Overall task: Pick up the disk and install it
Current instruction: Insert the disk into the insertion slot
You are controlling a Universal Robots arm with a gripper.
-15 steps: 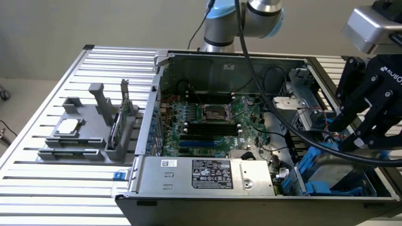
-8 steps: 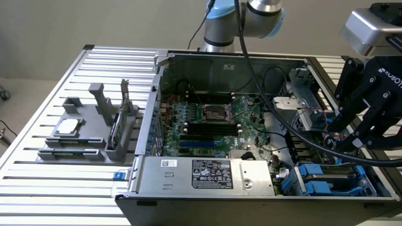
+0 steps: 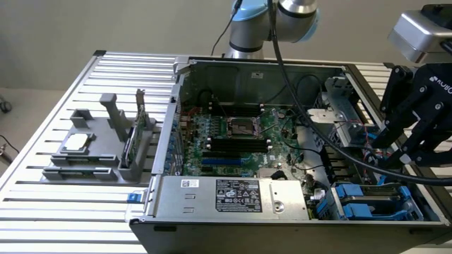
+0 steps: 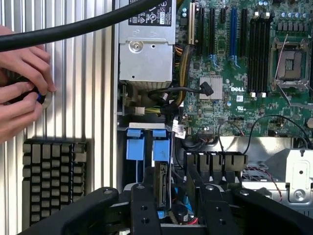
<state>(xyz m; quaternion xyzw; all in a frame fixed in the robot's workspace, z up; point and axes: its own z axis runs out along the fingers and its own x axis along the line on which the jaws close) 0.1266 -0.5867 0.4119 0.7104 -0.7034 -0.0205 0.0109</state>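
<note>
The disk point(image 3: 373, 200) is a grey drive in a blue carrier. It lies in the drive bay at the open computer case's front corner, on the exterior view's right. Its blue tabs point(image 4: 161, 149) show in the wrist view. My black gripper point(image 3: 408, 154) hangs just above that bay, open, with its fingers point(image 4: 143, 210) apart. A narrow upright edge with a connector strip point(image 4: 160, 183) stands between them. I cannot tell whether the pads touch it.
The case holds the motherboard point(image 3: 240, 132) and a silver power supply point(image 3: 226, 196). A thick black cable point(image 3: 318, 132) runs across it to my wrist. A grey holder point(image 3: 92, 153) with a chip and a green card stands on the slatted table. A person's hands point(image 4: 19, 83) rest on the table.
</note>
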